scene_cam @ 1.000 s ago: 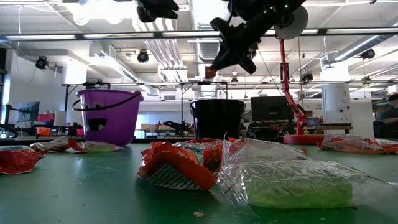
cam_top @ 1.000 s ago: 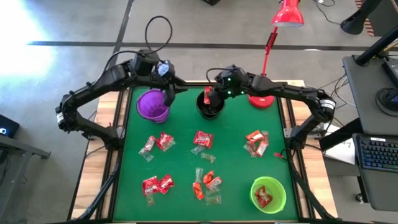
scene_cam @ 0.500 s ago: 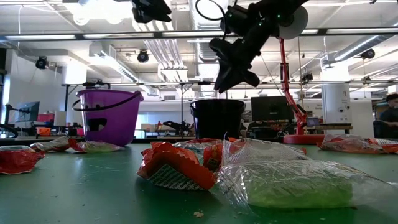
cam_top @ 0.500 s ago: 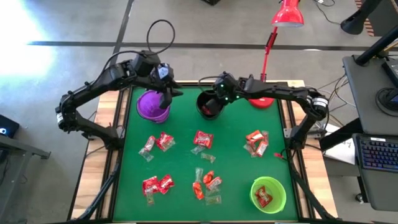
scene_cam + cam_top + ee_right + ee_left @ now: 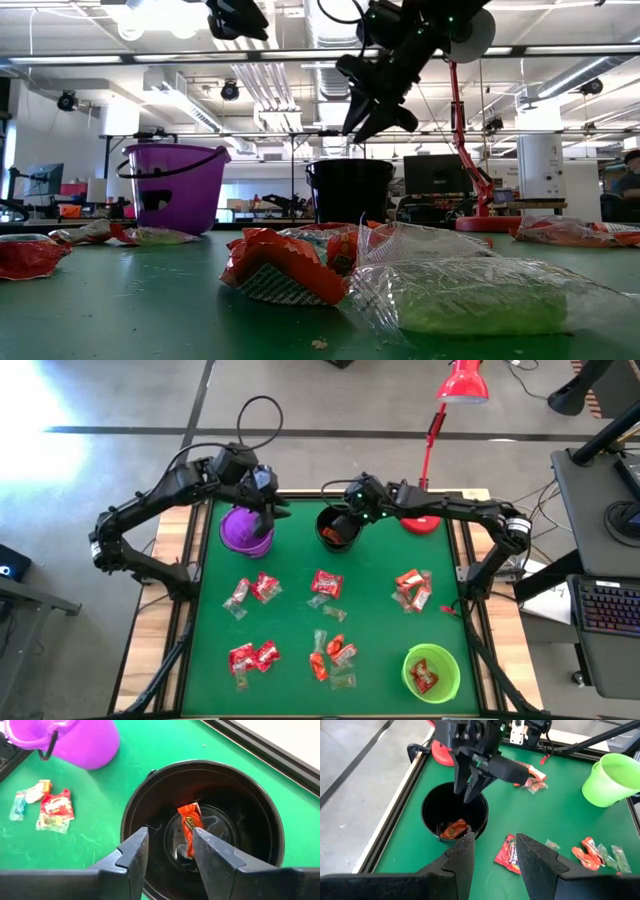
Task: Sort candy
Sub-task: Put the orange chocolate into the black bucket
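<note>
Candy (image 5: 250, 591) lay in small heaps over the green counter (image 5: 375, 630), a few pieces were in the green cup (image 5: 431, 671), and one orange-red wrapper (image 5: 189, 828) lay at the bottom of the black cup (image 5: 338, 530). At the left, the left pincer (image 5: 268, 510) hung over the purple cup (image 5: 246, 528) at the far edge; its fingers stood spread and held nothing. Nearer the middle, the right pincer (image 5: 352, 518) hovered just above the black cup, also spread and empty, with the orange-red wrapper straight below it, between the fingers in the right wrist view. The next piece for either arm would be on the near side of the cups: the pair (image 5: 324, 587) near the counter's centre lay just in front of the black cup, closest to the right pincer, while the pair first named lay just in front of the purple cup, closer to the left one. I could not tell their long axes from above. Compared with one second earlier, the right pincer had sunk a little towards the black cup's mouth and no longer pinched a wrapper; the left arm had hardly moved.
</note>
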Tool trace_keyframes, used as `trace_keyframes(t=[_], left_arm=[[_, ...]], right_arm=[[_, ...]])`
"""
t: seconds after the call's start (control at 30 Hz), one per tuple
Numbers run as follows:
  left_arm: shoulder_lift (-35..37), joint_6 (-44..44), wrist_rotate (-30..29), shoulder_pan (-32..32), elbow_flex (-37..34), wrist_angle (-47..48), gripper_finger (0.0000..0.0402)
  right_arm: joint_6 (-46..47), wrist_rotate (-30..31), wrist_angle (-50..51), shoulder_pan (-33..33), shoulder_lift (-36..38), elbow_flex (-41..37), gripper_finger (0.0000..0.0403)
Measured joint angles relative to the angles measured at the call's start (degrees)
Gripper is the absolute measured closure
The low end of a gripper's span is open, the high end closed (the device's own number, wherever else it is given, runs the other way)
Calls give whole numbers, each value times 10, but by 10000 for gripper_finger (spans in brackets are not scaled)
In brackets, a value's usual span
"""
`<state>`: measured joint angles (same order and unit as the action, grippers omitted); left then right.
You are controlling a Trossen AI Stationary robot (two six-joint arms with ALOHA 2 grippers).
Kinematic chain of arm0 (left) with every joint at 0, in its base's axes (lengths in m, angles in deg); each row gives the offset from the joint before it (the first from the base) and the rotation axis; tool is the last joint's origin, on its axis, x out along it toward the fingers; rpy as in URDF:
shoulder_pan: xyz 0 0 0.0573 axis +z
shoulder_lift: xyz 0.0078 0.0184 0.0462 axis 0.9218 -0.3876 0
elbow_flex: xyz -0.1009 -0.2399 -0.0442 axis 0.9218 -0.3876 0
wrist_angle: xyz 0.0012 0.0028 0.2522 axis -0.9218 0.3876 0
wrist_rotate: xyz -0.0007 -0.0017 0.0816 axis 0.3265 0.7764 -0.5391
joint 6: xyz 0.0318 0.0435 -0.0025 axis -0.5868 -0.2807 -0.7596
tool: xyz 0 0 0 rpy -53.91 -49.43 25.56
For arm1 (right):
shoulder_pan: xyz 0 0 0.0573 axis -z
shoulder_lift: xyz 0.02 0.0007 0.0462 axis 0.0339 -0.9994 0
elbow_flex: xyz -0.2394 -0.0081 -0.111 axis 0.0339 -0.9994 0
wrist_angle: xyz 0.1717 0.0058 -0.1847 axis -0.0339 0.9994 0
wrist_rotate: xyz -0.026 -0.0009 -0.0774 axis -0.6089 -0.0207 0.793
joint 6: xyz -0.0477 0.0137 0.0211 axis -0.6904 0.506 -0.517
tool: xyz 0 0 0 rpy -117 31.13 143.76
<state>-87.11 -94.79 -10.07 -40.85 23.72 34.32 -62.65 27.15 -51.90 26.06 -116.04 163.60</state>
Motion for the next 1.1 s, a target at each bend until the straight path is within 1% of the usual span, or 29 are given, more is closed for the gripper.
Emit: trace_keyframes(t=[0.13, 0.3, 0.37, 0.4, 0.63, 0.83, 0.9, 1.1], left_arm=[[0, -11, 0, 0, 0, 52, 274], [1, -17, 0, 0, -7, 141, 274], [5, -17, 0, -1, -20, 157, 274], [8, -17, 0, -1, -29, 162, 274], [49, 3, 0, -1, -120, 158, 274], [100, 40, 5, -2, -207, 123, 274], [119, 54, 6, -3, -232, 112, 274], [174, 102, 20, -7, -287, 68, 274]], right_arm=[[7, -39, 1, -1, 0, 8, 255], [10, -147, 10, -5, 8, 28, 255], [8, -173, 27, -12, 13, 43, 255], [6, -177, 40, -17, 16, 52, 255], [-6, -177, 144, -61, 52, 115, 255], [9, -168, 224, -115, 101, 126, 255], [23, -139, 247, -138, 116, 126, 255], [87, -5, 324, -207, 150, 125, 255]])
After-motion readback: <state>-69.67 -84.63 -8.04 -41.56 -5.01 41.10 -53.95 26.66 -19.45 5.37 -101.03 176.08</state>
